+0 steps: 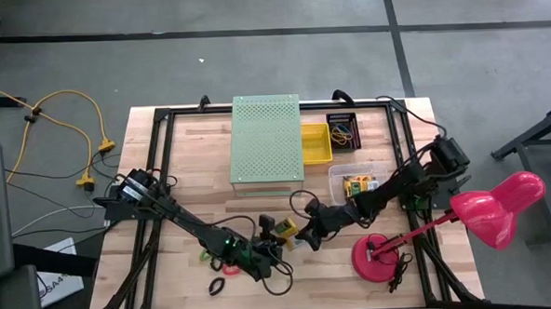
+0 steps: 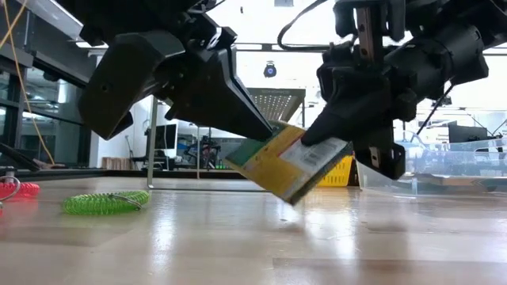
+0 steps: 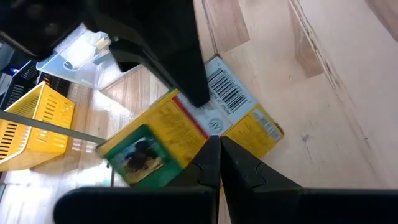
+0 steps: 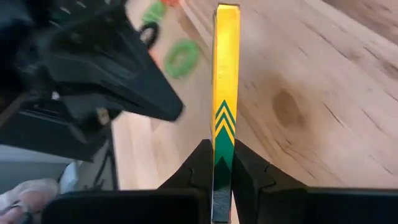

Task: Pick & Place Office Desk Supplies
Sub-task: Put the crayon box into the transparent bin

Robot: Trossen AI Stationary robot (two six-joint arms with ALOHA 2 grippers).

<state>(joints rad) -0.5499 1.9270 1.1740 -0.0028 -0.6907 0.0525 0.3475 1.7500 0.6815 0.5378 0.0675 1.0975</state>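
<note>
Crayon box (image 2: 287,162): tilted, lifted just clear of the table, between both arms.
Right gripper (image 4: 222,163): clamped on the box's thin edge.
Left gripper (image 3: 219,155): fingers pressed together, tips at the box, gripping nothing.
Advice: I'd keep the left arm clear and carry the box level.

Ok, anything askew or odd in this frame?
Yes: the crayon box hangs tilted above the table, pinched by the right pincer alone, the left pincer shut on nothing and only touching it. Nothing looks spilled or damaged.
</note>
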